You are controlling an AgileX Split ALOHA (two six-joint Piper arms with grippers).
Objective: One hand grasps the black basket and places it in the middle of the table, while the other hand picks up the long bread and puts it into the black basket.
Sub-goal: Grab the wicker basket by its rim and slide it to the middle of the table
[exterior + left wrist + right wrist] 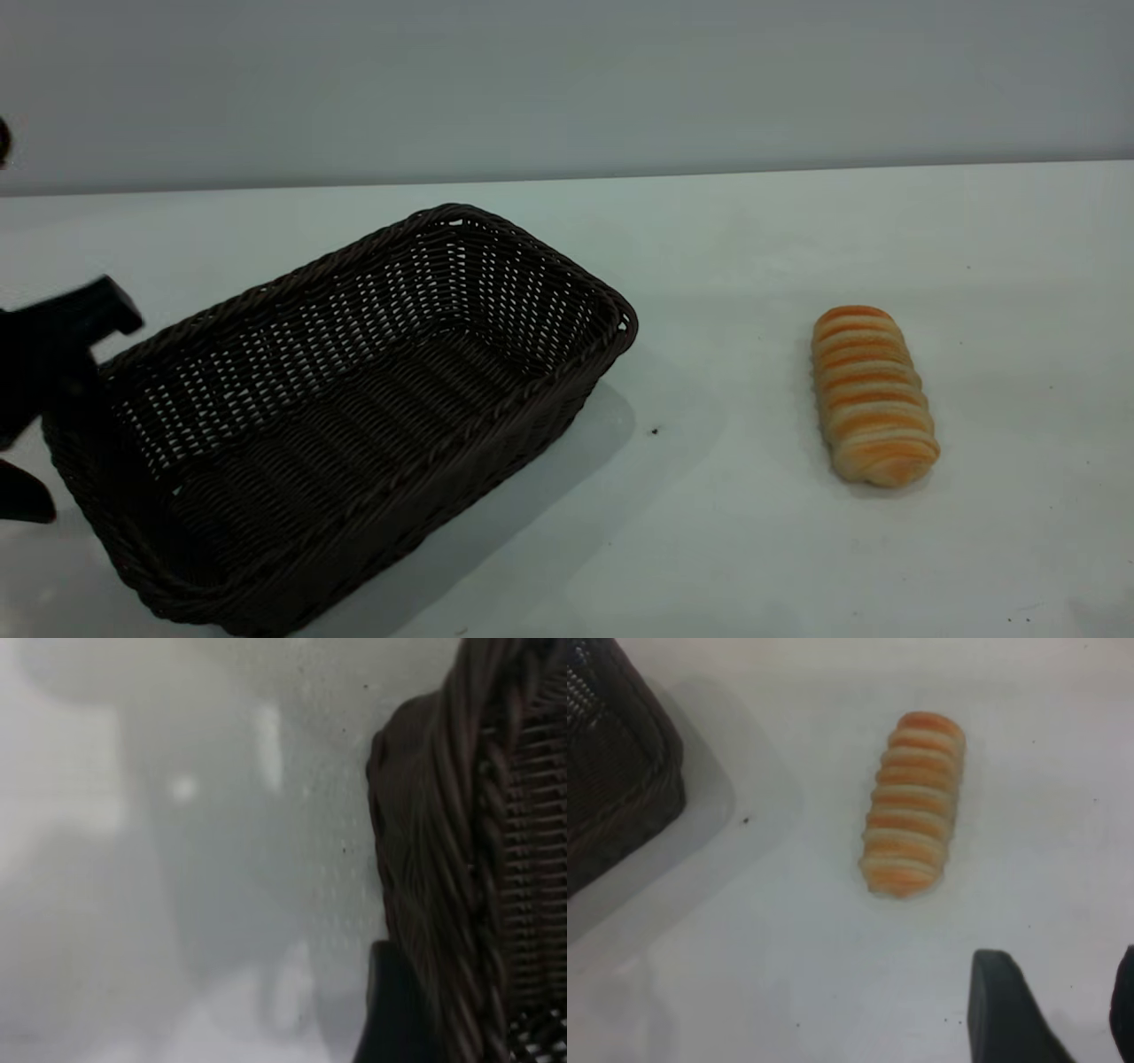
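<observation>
Black basket (354, 416) lies nearest, on the left half of the surface (726, 532), its right end resting on the table with shadow beside it. Left hand (40, 399) sits at the basket's left end, braided rim between its 2 fingers, closed on it; the wrist view shows rim filling the frame. Long bread (873, 394) lies flat at right, well apart from the basket. Right hand (1050, 1014) hovers above the surface near the bread, fingers parted, holding nothing.

No text, label, brand, number or sign can be read anywhere — not on the basket (354, 408), the bread (873, 394) or the table (753, 549).
</observation>
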